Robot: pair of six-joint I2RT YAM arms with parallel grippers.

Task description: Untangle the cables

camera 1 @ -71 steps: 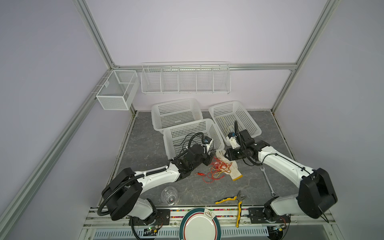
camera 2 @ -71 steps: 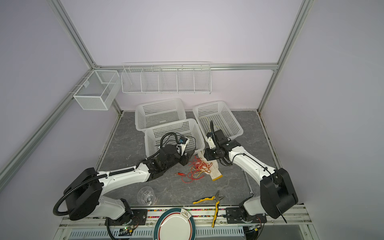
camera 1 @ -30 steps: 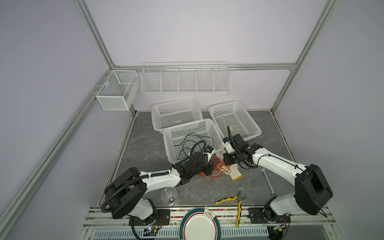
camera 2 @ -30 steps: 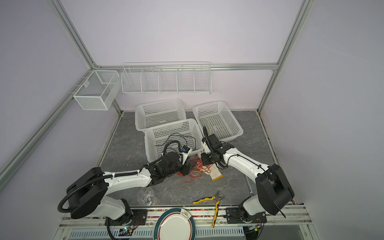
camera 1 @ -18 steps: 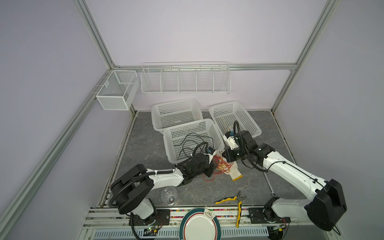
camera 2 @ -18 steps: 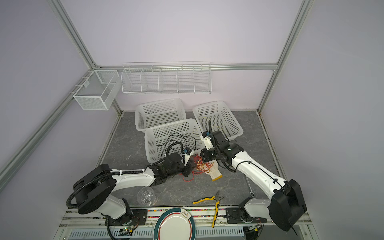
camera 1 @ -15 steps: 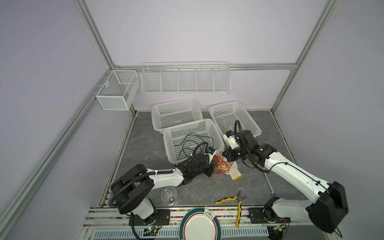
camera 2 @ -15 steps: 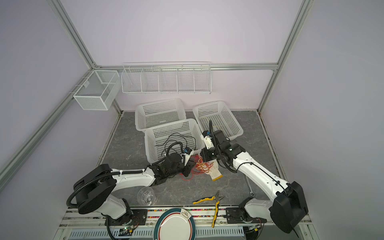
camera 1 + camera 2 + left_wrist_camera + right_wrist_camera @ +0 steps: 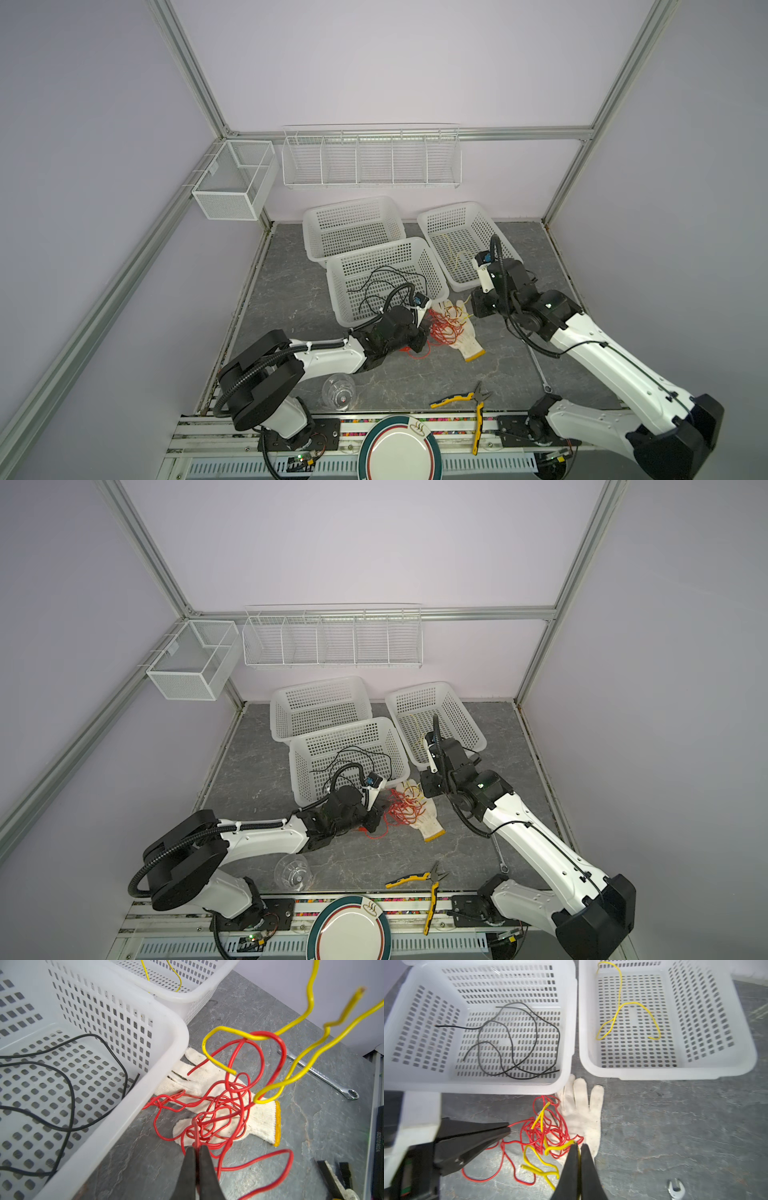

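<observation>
Two clamped: left end effector [image 9: 197,1148] on red cable [image 9: 285,1057], left arm [image 9: 328,361] low; right end effector [image 9: 579,1146] on yellow cable [image 9: 560,1147].

The red cables [image 9: 444,328] form a loose knotted tangle at the 5 o'clock corner of the middle basket [image 9: 336,291], partly over a white glove [image 9: 469,348]. One strand is pinched in the left gripper [image 9: 196,1150]. A kinked yellow cable [image 9: 232,1030] threads their loops and rises off the surface (clamped in the right gripper [image 9: 578,1146]). Thin black cables [image 9: 380,286] curl inside the middle basket. A second yellow cable [image 9: 619,1007] lies in the right basket [image 9: 453,216], at the tangle's 1 o'clock.
</observation>
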